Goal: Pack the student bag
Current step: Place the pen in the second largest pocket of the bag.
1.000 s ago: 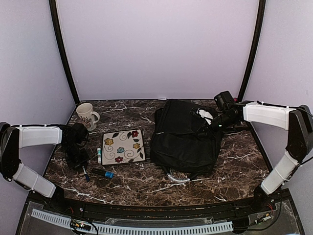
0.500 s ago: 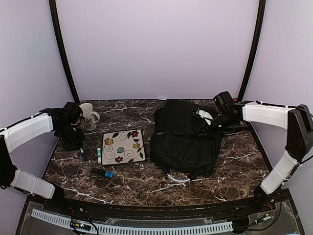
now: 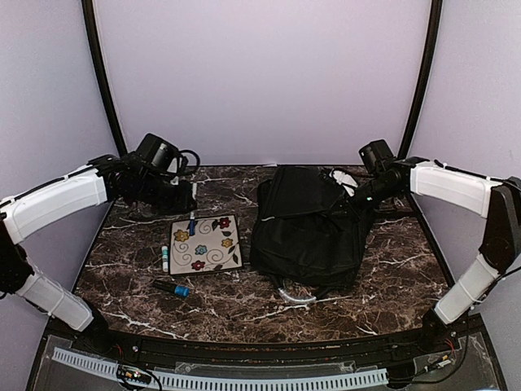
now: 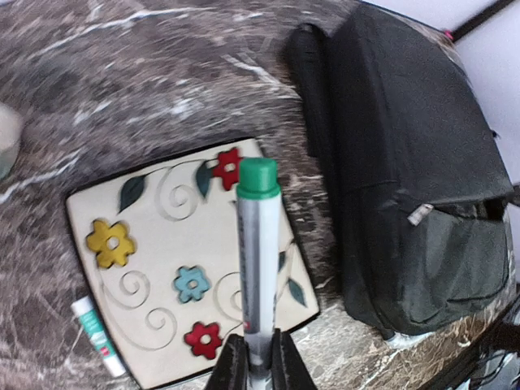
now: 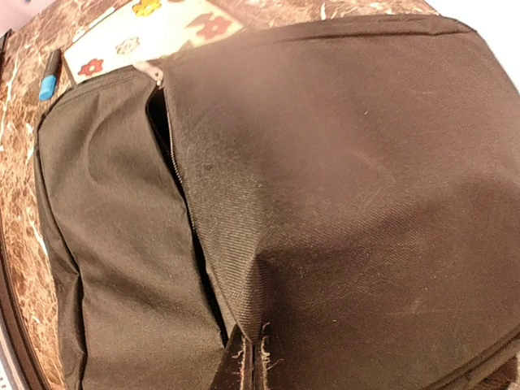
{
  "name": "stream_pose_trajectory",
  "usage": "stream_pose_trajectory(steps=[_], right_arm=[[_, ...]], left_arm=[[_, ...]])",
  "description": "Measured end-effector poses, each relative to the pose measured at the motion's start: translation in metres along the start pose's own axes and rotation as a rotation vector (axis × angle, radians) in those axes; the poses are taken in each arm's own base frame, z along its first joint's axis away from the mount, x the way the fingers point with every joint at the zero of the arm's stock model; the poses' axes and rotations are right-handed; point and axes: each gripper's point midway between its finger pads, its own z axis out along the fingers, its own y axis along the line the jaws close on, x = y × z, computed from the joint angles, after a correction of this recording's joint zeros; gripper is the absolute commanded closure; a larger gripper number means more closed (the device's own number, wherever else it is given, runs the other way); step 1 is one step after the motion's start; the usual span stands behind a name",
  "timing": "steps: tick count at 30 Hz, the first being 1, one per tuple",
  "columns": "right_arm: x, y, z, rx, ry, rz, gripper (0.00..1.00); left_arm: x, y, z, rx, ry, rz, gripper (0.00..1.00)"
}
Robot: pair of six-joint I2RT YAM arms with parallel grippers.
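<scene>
Above the plate (image 4: 154, 236), left jaws clamp a marker (image 4: 258, 260) just lifted bagward. Right jaws pinch the bag (image 5: 349, 162) flap open.

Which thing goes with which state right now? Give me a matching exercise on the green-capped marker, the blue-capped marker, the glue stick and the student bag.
Things:
1. green-capped marker
2. blue-capped marker
3. glue stick
4. student bag

States:
A. fabric pinched in the shut right gripper
B. lying on the table, nearer the arm bases than the floral plate
C. held off the table in the left gripper
D. lying beside the floral plate, on the left arm's side

Pairs: 1-C, 2-B, 3-D, 4-A
</scene>
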Motion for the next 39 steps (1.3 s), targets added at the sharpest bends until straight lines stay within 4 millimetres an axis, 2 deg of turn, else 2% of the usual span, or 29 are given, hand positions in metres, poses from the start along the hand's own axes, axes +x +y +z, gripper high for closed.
stream_pose_trajectory(steps=[3, 6, 10, 14, 19, 24, 26, 30, 35, 39], right_arm=[[-0.007, -0.002, -0.006, 0.014, -0.002, 0.016, 1.00], [-0.009, -0.003, -0.009, 0.022, 0.006, 0.029, 1.00], [-0.017, -0.006, -0.019, 0.042, 0.014, 0.027, 1.00], [-0.025, -0.009, -0.027, 0.062, 0.016, 0.020, 1.00], [-0.023, -0.009, -0.028, 0.065, 0.027, 0.024, 1.00], [-0.022, -0.008, -0.028, 0.059, 0.028, 0.027, 1.00], [-0.022, -0.007, -0.028, 0.056, 0.025, 0.027, 1.00], [-0.024, -0.006, -0.031, 0.056, 0.020, 0.023, 1.00], [-0.022, -0.002, -0.033, 0.042, 0.023, 0.025, 1.00], [-0.022, 0.000, -0.033, 0.034, 0.023, 0.026, 1.00]], left_arm=[[-0.003, -0.064, 0.009, 0.111, -0.031, 0.182, 1.00], [0.002, -0.123, 0.014, 0.221, -0.086, 0.364, 1.00], [0.019, -0.184, 0.016, 0.332, -0.178, 0.603, 1.00], [0.036, -0.234, 0.012, 0.427, -0.302, 0.851, 1.00], [0.061, -0.279, 0.020, 0.511, -0.394, 1.141, 1.00], [0.074, -0.311, 0.046, 0.517, -0.446, 1.394, 0.98], [0.078, -0.316, 0.057, 0.504, -0.457, 1.480, 0.99], [0.093, -0.314, 0.079, 0.468, -0.459, 1.653, 1.00], [0.094, -0.312, 0.103, 0.369, -0.512, 1.819, 1.00], [0.095, -0.309, 0.135, 0.261, -0.530, 1.951, 1.00]])
